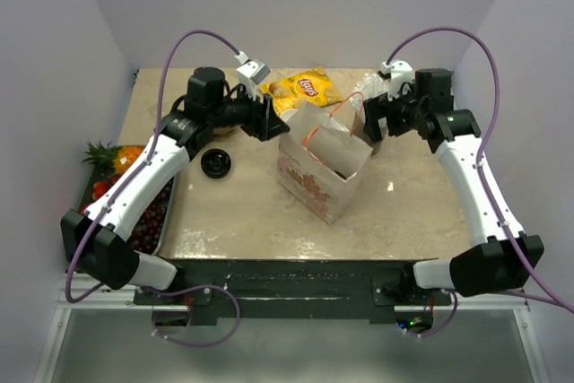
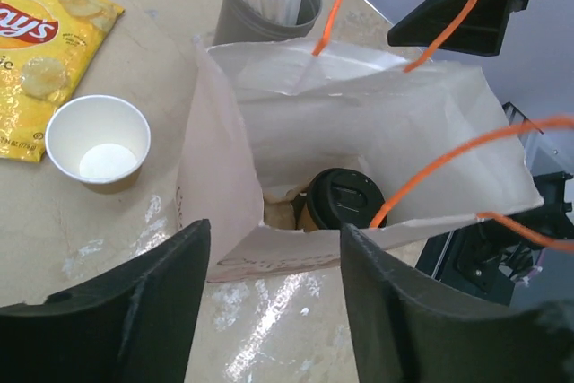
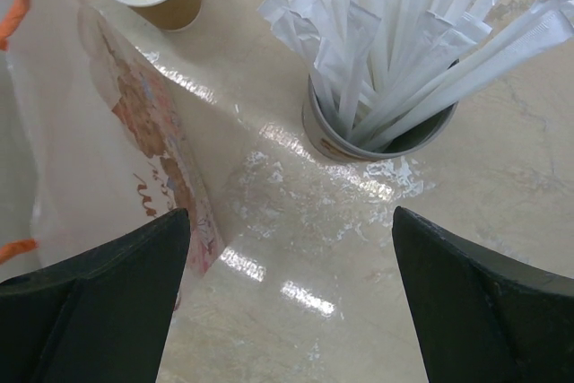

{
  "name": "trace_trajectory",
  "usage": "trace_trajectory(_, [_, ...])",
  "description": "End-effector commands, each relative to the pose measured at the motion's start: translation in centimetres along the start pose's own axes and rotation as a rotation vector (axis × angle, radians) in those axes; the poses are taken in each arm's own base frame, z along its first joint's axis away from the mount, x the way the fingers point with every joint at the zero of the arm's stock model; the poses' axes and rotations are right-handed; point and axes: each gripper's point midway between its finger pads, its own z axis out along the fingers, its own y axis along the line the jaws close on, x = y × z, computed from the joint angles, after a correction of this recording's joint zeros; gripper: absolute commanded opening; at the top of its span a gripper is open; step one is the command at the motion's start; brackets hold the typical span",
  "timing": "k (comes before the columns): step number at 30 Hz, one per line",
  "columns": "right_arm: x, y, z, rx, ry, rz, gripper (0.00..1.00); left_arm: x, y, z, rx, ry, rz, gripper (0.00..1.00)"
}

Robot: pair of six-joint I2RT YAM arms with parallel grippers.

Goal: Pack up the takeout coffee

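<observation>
Left arm reaches forward and inward, left gripper tilted down, jaws apart, holding nothing. Right arm bent inward opposite it, right gripper pointing down, jaws wide, holding nothing.

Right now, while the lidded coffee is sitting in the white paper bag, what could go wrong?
1. The left gripper hangs open just above the white paper bag. Lifting away, a finger might hook an orange string handle and tip the bag, with the black-lidded tan paper cup inside.
2. The grey cup of white wrapped straws stands close beside the bag; a shoved bag could topple it.
</observation>
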Motion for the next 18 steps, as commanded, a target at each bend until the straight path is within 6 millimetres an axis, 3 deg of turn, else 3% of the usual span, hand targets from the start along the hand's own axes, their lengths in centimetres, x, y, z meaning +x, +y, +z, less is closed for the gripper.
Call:
trace_trajectory(1, [-3.2, -0.4, -1.0, 0.007, -0.089, -0.030, 0.97, -3.1, -1.2, -0.4, 0.037, -0.077, 0.034, 0.67])
trace_trajectory(7, [-4.5, -1.5, -1.5, 0.069, -0.119, -0.038, 0.96, -3.9, -1.3, -0.7, 0.030, -0.098, 0.071, 0.72])
trace_trajectory(12, [-5.3, -2.4, -1.3, 0.107, -0.132, -0.037, 0.88, -6.0, -1.3, -1.6, -0.002, -0.141, 0.151, 0.76])
trace_trajectory(18, [-6.4, -2.5, 0.3, 0.080, -0.130, -0.028, 0.68, -7.6, -0.3, -2.9, -0.066, -0.177, 0.224, 0.77])
